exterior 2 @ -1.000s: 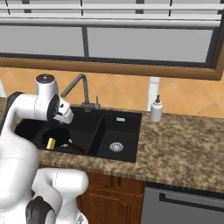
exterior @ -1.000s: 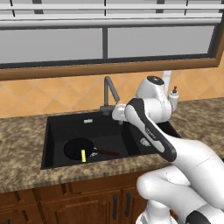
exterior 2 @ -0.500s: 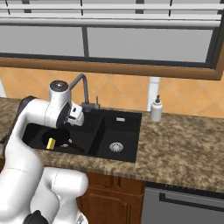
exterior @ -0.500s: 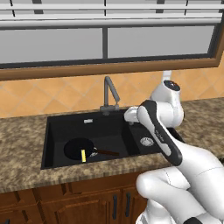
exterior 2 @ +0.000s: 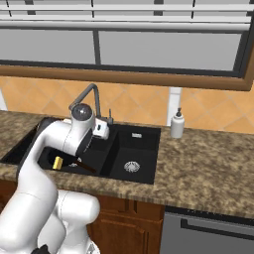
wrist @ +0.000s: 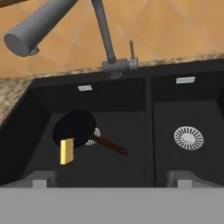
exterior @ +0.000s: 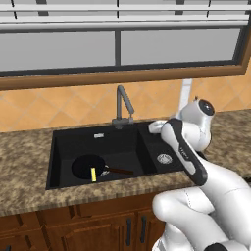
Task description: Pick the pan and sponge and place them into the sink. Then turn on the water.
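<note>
Simulated kitchen, granite bench [exterior: 29, 152] w/ a matte black double-basin sink [exterior: 73, 139] set into it under a window. The pan [wrist: 74, 127], small, round, black, lies flat on the floor of the wide basin, partly over that basin's silver drain; its thin brown handle runs out toward the divider btwn the basins. The sponge [wrist: 67, 151] stands on edge, a thin yellow strip, resting at the pan's near rim. So both things are already in the sink; judging from that, the step left is turning on the water. The faucet [wrist: 103, 33] rises from the back edge of the sink, roughly behind the divider, its grey spout arching forward & over the wide basin; a thin upright lever [wrist: 131, 50] stands just beside the base, on the side of the narrow basin. The gripper [wrist: 111, 181] hovers above the front of the sink, about over the divider, looking down & toward the back wall. Its two fingertips show at the bottom of the hand view, spread wide apart, nothing btwn them. Key relation: the lever lies straight ahead of the gripper, across the sink & a bit toward the narrow-basin side, well apart from it. The lever's long axis is vertical, so the next move likely calls for a reach forward over the basins to the faucet base, w/ care to miss the spout overhead. A white soap bottle [exterior 2: 177, 124] stands on the bench beyond the narrow basin, clear of that path.
</note>
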You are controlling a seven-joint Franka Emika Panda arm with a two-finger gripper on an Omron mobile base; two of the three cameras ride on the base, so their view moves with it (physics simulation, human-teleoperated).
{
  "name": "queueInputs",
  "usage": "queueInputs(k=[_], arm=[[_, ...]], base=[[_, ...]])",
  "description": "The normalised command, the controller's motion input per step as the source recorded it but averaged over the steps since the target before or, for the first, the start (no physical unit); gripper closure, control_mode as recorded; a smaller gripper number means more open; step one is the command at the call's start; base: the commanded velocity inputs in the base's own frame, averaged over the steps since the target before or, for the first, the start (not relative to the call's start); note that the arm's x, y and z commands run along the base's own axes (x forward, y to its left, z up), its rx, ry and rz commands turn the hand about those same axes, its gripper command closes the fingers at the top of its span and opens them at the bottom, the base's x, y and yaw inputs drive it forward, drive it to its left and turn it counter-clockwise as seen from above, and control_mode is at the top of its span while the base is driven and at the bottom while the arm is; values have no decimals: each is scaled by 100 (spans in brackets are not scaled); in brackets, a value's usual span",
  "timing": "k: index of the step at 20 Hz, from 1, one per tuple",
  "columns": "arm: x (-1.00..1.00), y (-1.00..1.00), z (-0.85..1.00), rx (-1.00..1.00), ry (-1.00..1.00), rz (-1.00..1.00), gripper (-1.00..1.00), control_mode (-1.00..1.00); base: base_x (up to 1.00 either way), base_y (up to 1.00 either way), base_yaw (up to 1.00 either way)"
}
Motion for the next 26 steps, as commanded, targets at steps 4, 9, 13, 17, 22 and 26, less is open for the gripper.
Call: queueInputs(k=[4,9,13,17,22,26], arm=[[75,-12,0,0,-20,0,-100,-100],[69,-18,0,3,-15,0,-100,-100],[62,-20,0,5,-10,0,-100,-100],[63,-5,0,2,-6,0,-100,-100],[42,0,0,0,-7,0,-100,-100],[36,0,0,0,-5,0,-100,-100]], base=[[0,0,0],[0,0,0],[0,0,0],[0,0,0],[0,0,0],[0,0,0]])
